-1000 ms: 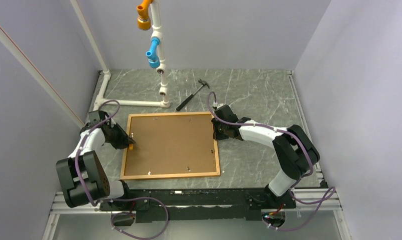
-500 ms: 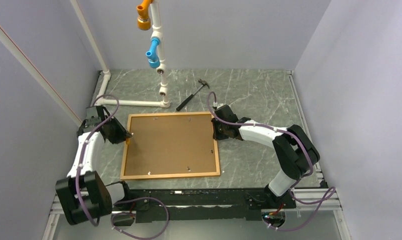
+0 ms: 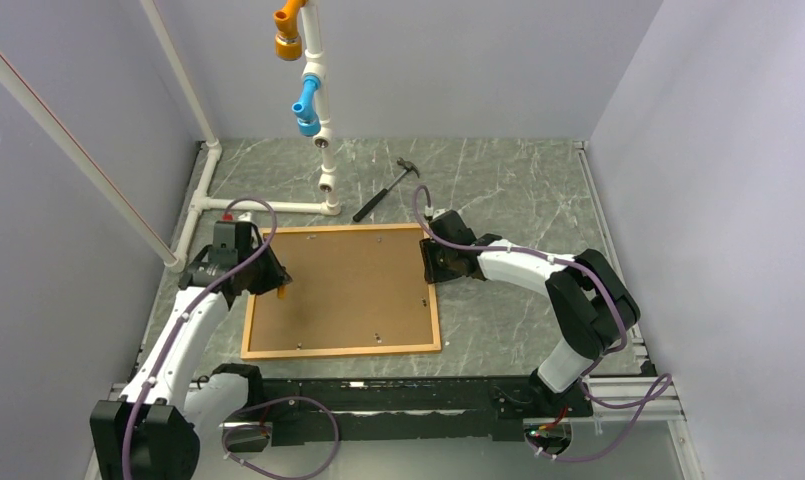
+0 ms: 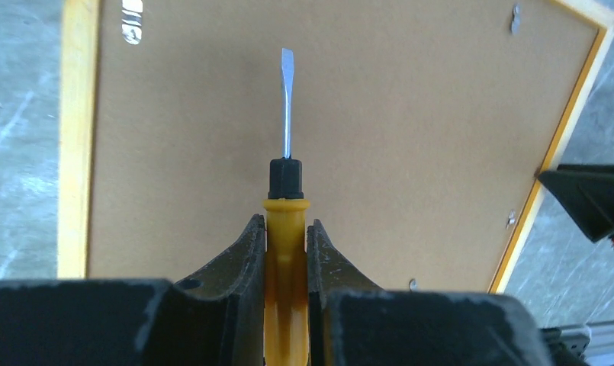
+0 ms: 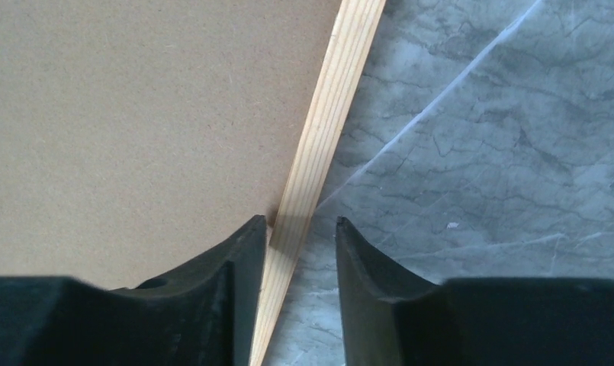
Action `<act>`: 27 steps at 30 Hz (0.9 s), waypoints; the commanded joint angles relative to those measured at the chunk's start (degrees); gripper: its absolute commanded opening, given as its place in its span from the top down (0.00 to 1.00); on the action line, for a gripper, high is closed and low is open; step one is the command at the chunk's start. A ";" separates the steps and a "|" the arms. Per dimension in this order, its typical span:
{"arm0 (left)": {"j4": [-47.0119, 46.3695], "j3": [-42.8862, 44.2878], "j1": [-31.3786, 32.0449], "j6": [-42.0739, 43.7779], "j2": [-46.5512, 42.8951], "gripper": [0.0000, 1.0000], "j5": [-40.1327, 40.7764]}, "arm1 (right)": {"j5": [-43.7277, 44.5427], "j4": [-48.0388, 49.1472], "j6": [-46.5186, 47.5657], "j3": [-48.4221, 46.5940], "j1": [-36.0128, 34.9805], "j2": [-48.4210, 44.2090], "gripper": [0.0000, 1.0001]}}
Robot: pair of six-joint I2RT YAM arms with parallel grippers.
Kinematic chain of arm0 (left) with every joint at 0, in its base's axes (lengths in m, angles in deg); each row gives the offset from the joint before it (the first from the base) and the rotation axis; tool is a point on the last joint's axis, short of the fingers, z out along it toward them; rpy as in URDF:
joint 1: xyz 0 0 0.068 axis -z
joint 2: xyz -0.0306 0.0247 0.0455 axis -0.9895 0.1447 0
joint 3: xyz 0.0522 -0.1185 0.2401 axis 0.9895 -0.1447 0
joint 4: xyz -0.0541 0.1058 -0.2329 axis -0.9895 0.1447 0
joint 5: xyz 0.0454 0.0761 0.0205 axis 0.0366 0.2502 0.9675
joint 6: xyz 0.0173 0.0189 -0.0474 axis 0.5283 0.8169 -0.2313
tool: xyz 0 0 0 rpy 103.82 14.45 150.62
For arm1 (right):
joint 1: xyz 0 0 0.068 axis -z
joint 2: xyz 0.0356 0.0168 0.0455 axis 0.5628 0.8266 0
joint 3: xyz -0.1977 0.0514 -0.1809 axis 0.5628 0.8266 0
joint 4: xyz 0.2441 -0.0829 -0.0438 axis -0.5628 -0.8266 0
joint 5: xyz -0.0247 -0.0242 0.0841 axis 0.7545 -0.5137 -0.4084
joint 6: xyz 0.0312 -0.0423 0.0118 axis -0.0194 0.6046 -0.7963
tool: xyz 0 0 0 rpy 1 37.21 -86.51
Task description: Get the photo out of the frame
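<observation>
- Setting: a grey marbled bench point(image 3: 518, 190) enclosed by pale walls point(image 3: 458, 70). A white pipe structure point(image 3: 323, 150) stands toward the far-left corner, and a hammer point(image 3: 386, 190) lies near the far edge.
- Task objects: the frame point(image 3: 343, 351) lies flat, face down, left of the bench's middle, with its near rail parallel to the near edge. The photo point(image 3: 348, 290) sits inside it, only its brown board back showing. Small retaining tabs point(image 4: 511, 219) hold the board at the rails.
- Left gripper point(image 4: 286, 229): clamped on the yellow handle of a flat screwdriver point(image 4: 286, 183), whose blade hovers over the board near the frame's left rail.
- Right gripper point(image 5: 302, 225): jaws parted astride the right rail, with a gap showing on the outer side, so the rail is not pinched.
- Hazards (judgement): with the rail unclamped, pressure on a tab could push the frame across the bench. The blade could skid off a tab and gouge the board. Levering too steeply could bend the photo. The smooth handle might twist in the grip.
</observation>
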 commanded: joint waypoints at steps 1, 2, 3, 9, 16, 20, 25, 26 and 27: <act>-1.53 -1.45 4.12 -3.73 -2.25 1.00 0.68 | 1.58 -1.70 0.77 -2.72 -0.28 -1.03 0.55; -1.90 -1.72 4.95 -3.80 -2.45 1.00 0.51 | 1.88 -2.02 0.60 -2.87 -0.41 -0.78 0.53; -2.08 -2.05 5.78 -3.82 -2.55 1.00 0.38 | 2.52 -2.31 0.47 -3.08 -0.52 -0.44 0.51; -2.38 -3.32 9.74 -2.86 -2.57 1.00 -0.01 | 6.89 -2.94 -0.66 -3.56 -0.93 1.92 0.59; -4.24 -4.95 14.54 -3.49 -1.13 1.00 -1.24 | 15.59 -4.50 -3.20 -4.69 -0.72 4.97 0.72; -5.08 -4.71 16.76 -4.38 -0.73 1.00 -2.14 | 21.66 -5.62 -2.33 -4.86 -0.05 5.11 0.80; -7.73 -5.10 20.34 -6.50 -0.23 1.00 -3.97 | 24.53 -6.34 1.81 -5.82 0.59 4.24 0.75; -8.30 -5.12 21.14 -6.74 0.17 1.00 -4.15 | 23.95 -5.96 2.86 -5.89 0.56 3.56 0.70; -8.89 -5.18 21.90 -6.76 0.79 1.00 -4.28 | 23.17 -5.79 3.56 -5.97 0.62 2.63 0.65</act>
